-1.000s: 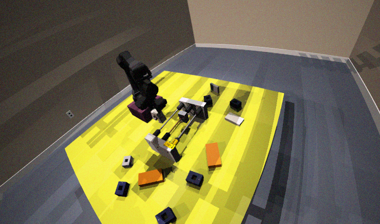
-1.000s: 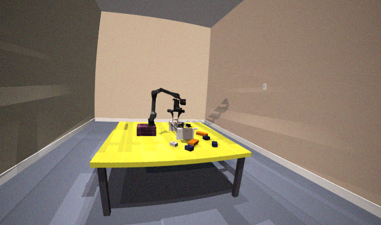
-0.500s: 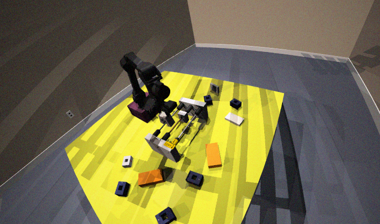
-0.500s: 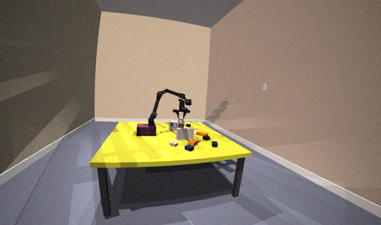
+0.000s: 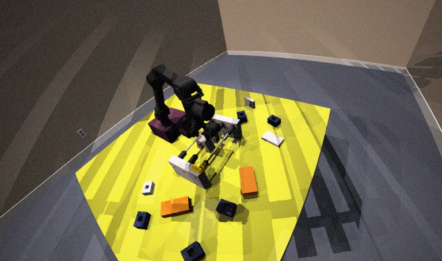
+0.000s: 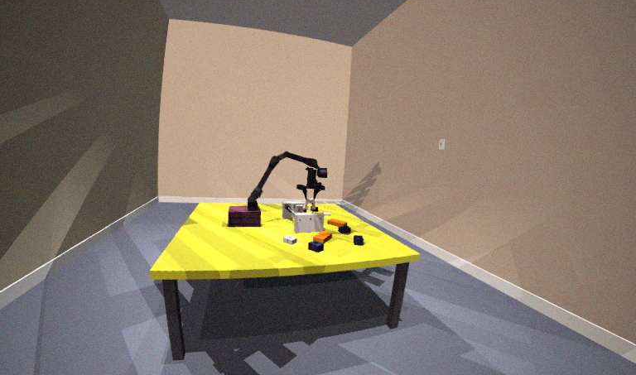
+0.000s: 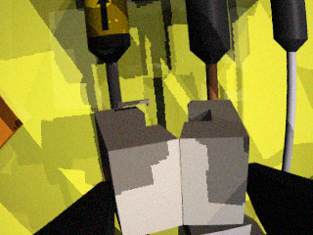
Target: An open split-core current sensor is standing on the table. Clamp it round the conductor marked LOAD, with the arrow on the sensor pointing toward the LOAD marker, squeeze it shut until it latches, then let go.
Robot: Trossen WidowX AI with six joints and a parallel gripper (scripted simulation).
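The light grey split-core sensor (image 5: 201, 142) (image 6: 309, 203) (image 7: 142, 171) is between the fingers of my gripper (image 7: 180, 183), which is shut on it. Its two halves meet near the wrist and stand apart at the far end, where a thin latch hook shows. The LOAD conductor (image 7: 112, 80) runs under the sensor's left half, and the middle brown conductor (image 7: 212, 78) under its right half. The LOAD marker (image 5: 197, 168) (image 7: 107, 17) is a yellow sleeve, its arrow pointing up in the wrist view. The sensor's own arrow is not visible.
White end plates (image 5: 186, 172) (image 5: 224, 118) hold the conductors. The outer conductor (image 7: 291, 93) lies right in the wrist view. A pale block (image 7: 220, 230) shows below the sensor. Orange blocks (image 5: 248, 180) (image 5: 175, 207), navy blocks (image 5: 141, 219) (image 5: 274, 120) and a white block (image 5: 148, 191) lie around.
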